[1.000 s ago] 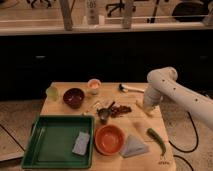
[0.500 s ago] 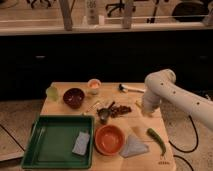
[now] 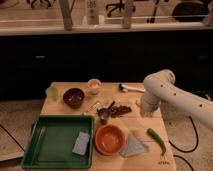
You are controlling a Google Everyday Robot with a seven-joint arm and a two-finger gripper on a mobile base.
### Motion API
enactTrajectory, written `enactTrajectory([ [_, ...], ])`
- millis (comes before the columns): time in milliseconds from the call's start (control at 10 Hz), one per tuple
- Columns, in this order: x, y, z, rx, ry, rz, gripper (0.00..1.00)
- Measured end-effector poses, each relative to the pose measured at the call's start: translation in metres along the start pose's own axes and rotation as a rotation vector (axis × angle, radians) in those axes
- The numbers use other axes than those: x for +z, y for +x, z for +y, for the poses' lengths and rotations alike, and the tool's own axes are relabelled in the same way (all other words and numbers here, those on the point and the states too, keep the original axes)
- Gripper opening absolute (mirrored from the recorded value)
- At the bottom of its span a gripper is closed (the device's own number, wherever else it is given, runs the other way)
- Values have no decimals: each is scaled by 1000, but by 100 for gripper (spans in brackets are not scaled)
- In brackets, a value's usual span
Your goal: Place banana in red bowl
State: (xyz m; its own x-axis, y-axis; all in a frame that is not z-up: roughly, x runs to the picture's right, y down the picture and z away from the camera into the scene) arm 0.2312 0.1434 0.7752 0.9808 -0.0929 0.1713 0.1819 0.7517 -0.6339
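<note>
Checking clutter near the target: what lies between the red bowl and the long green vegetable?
In the camera view, a pale crumpled packet lies there; the gripper hangs behind and well to the right of the red bowl.

A green tray (image 3: 54,147) holding a grey sponge (image 3: 81,143) fills the lower left, and a slim green vegetable (image 3: 157,140) lies lower right.

**One camera, high, angled down**

Single view looks down from above the near edge of the wooden table (image 3: 57,109), facing the dark counter (image 3: 100,55) beyond. Mid-range: whole tabletop in frame. The gripper (image 3: 146,111) sits right of centre. The green tray (image 3: 55,145), left of the gripper, lies nearer the lens.
</note>
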Motion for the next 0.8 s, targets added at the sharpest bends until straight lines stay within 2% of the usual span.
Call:
enactTrajectory([
  [300,16,37,-17,123,-22,-18,59],
  [500,27,48,-28,180,-33,-26,77],
  [800,40,67,-37,277,-45,-41,80],
])
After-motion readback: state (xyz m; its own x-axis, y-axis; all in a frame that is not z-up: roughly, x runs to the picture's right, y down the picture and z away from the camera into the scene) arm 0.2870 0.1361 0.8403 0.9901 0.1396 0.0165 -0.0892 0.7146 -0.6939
